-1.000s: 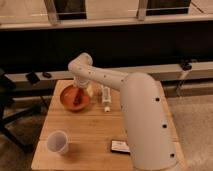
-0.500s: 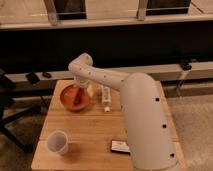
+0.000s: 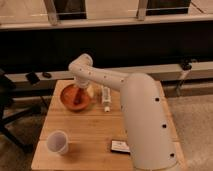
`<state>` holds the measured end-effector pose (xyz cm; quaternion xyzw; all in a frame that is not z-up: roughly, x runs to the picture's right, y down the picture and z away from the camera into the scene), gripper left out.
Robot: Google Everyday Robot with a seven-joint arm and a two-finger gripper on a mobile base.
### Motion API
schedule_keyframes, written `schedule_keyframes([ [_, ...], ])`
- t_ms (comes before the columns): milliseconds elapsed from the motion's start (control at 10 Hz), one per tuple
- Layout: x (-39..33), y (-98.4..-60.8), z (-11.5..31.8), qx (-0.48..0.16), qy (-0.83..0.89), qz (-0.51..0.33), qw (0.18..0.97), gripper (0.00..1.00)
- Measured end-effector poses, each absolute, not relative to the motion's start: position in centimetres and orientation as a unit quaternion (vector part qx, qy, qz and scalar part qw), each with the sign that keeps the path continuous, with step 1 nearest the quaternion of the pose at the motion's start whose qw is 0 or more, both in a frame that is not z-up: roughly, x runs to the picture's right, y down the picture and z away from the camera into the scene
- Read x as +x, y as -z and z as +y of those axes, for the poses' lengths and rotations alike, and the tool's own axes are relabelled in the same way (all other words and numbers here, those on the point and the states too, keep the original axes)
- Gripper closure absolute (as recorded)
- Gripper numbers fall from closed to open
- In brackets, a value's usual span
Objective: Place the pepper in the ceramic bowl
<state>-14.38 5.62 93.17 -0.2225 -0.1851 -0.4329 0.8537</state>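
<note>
The orange-brown ceramic bowl (image 3: 74, 98) stands at the back left of the wooden table (image 3: 95, 130). My gripper (image 3: 79, 93) reaches down from the bent white arm (image 3: 115, 82) into the bowl. A small reddish shape, which looks like the pepper (image 3: 77, 100), is inside the bowl right under the gripper. I cannot tell whether the gripper still holds it.
A pale yellowish lump (image 3: 91, 92) lies just right of the bowl, and a white tube (image 3: 106, 98) beside that. A white cup (image 3: 57, 142) stands front left. A small white card with a dark edge (image 3: 120, 146) lies at the front. A chair (image 3: 7, 102) is to the left.
</note>
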Motion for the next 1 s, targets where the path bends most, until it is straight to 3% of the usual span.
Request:
schedule_keyframes([
  [1000,-14.16,-93.45,5.84,-0.222,0.433,-0.184,0.854,0.20],
])
